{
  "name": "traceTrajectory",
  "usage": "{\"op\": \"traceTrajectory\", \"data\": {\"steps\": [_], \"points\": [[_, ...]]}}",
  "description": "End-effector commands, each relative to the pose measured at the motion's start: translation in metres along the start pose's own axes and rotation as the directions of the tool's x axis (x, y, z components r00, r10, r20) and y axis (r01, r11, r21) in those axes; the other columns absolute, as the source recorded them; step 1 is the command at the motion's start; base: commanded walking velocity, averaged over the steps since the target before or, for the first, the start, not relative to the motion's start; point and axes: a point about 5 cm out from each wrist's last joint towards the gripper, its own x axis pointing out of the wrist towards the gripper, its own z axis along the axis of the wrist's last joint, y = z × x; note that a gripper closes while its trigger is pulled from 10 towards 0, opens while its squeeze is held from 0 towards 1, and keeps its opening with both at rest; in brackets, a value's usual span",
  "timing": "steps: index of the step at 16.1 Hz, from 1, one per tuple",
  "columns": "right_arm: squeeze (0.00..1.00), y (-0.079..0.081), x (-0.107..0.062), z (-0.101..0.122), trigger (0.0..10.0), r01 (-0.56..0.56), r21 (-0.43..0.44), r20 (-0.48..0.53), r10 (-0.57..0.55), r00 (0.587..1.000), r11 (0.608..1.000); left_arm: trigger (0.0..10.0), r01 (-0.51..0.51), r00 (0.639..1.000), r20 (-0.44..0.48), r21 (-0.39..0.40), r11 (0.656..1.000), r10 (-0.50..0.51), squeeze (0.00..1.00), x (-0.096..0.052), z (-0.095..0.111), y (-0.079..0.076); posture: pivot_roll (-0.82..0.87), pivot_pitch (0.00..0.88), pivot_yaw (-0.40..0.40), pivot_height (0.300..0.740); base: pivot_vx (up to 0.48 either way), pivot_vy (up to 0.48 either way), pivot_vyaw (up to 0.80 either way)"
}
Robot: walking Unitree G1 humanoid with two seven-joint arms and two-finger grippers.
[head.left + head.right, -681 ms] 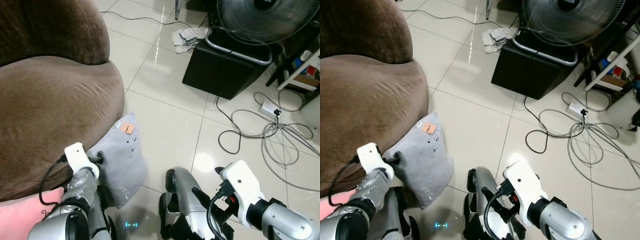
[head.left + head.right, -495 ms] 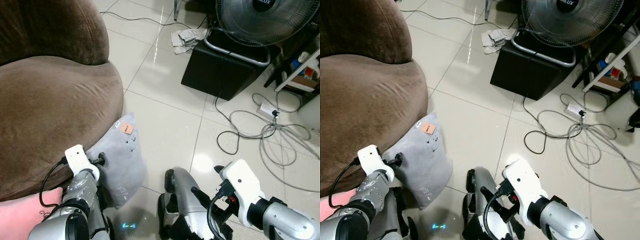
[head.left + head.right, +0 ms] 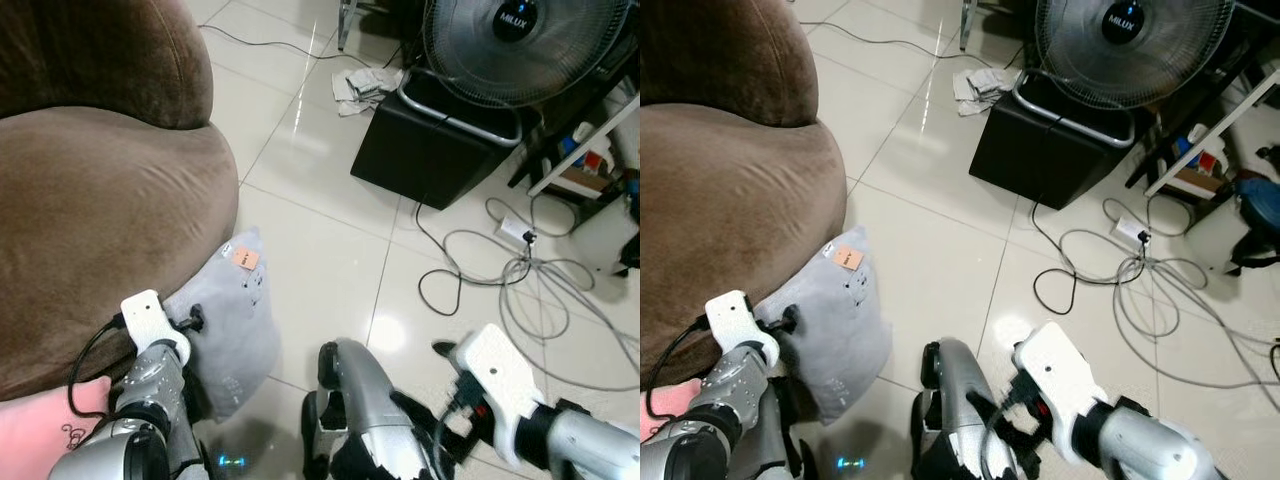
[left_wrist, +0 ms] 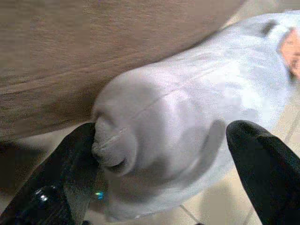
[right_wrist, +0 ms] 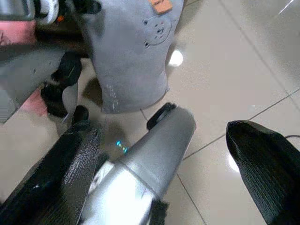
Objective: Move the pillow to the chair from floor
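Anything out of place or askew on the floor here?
Yes. A soft grey fabric pillow with an orange tag stands tilted on the pale tiled floor, leaning against the brown upholstered chair. The open left pincer brackets its corner. Loose grey cables sprawl tangled, and crumpled cloth lies near the black box.

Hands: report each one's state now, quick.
Left hand: open, fingers either side of the grey pillow, not closed on it.
Right hand: open, holding nothing.

"MILUX" on the hub of the fan (image 3: 1126, 24); pillow tag (image 3: 847, 258) illegible.
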Motion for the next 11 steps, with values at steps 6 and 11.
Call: {"op": "traceTrajectory", "data": {"steps": [6, 11], "points": [[0.00, -0.002, -0.010, -0.004, 10.0, -0.053, -0.006, -0.031, 0.053, 0.998, 0.999, 10.0, 0.115, 0.993, -0.010, 0.010, 0.993, -0.115, 0.00, -0.001, -0.005, -0.017, -0.37, 0.182, -0.257, 0.575, 0.000, 0.000, 0.00], [0.00, 0.002, -0.015, -0.006, 10.0, -0.068, 0.004, -0.033, 0.069, 0.997, 0.998, 0.0, 0.062, 0.998, -0.019, 0.065, 0.996, -0.061, 0.00, -0.001, -0.004, -0.006, -0.37, 0.183, -0.260, 0.575, 0.000, 0.000, 0.00]]}}
